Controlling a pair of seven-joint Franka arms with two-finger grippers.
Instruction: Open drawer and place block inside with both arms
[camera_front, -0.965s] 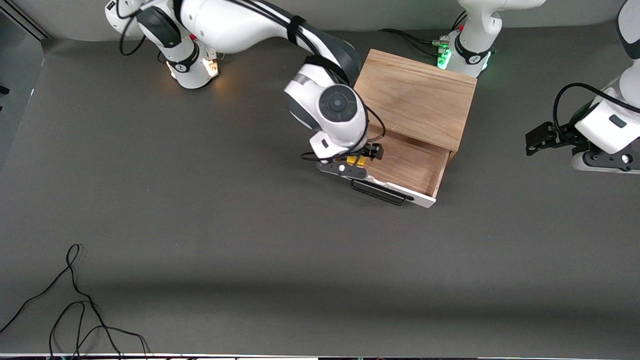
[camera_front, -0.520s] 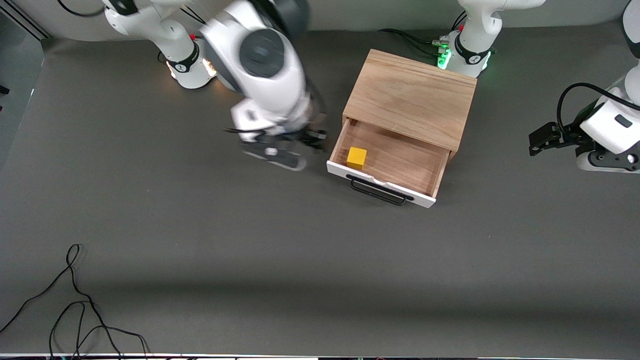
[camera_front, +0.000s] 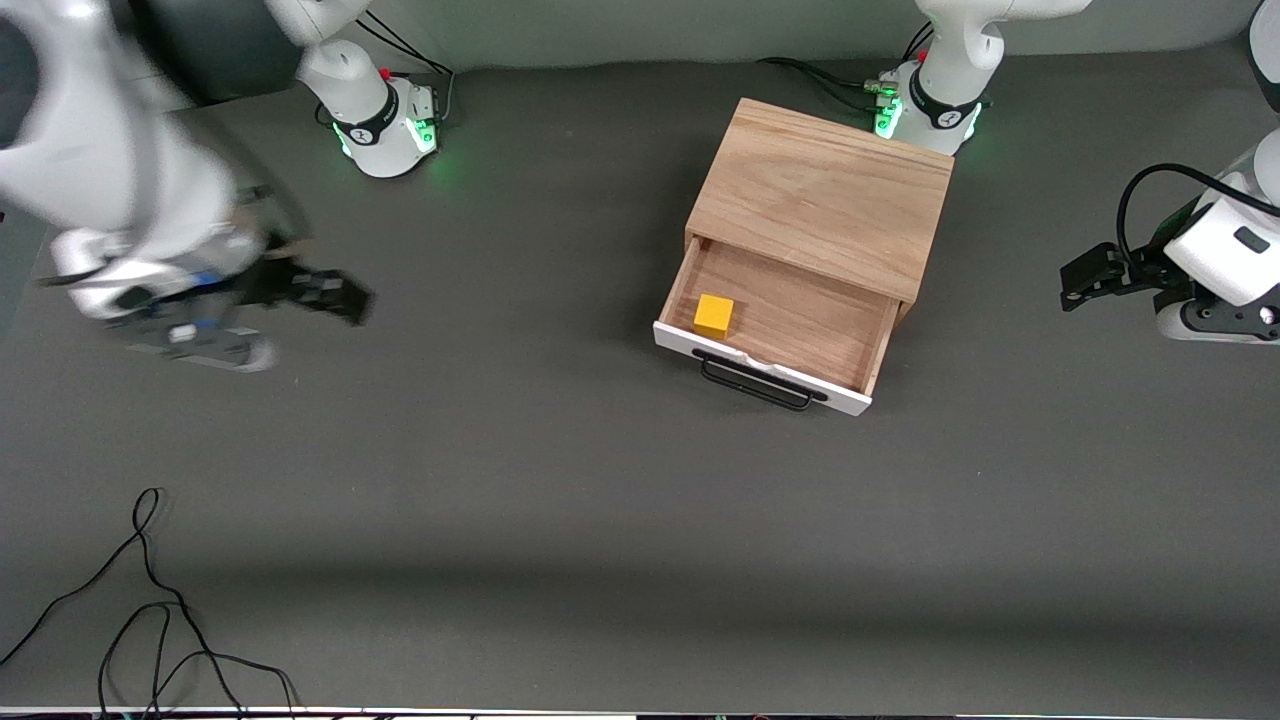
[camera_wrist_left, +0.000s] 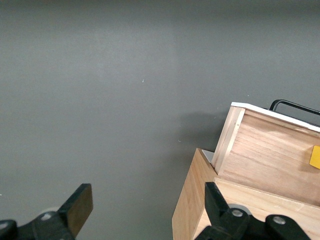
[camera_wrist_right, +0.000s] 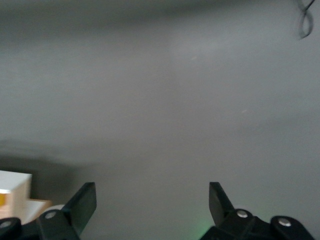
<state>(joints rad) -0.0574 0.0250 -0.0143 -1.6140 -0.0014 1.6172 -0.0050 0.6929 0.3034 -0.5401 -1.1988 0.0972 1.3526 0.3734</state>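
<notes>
The light oak cabinet (camera_front: 820, 190) stands near the left arm's base. Its drawer (camera_front: 800, 325) is pulled out, with the white front panel (camera_front: 850, 400) and black bar handle (camera_front: 755, 383) toward the front camera. The yellow block (camera_front: 713, 315) lies in the drawer, in the corner toward the right arm's end. My right gripper (camera_front: 320, 290) is open and empty over bare table at the right arm's end; its wrist view (camera_wrist_right: 152, 200) shows only mat between the fingers. My left gripper (camera_front: 1085, 272) is open and empty, waiting beside the cabinet; its wrist view (camera_wrist_left: 147, 205) shows the drawer's side wall (camera_wrist_left: 260, 150) and a sliver of the block (camera_wrist_left: 315, 157).
The arm bases (camera_front: 385, 120) (camera_front: 930, 100) stand along the table's edge farthest from the front camera. Loose black cables (camera_front: 150, 600) lie at the near corner toward the right arm's end. The grey mat (camera_front: 560, 500) covers the table.
My right gripper let go of the block in the drawer and swung away toward the right arm's end of the table. The block stays in the drawer. The left arm has barely moved.
</notes>
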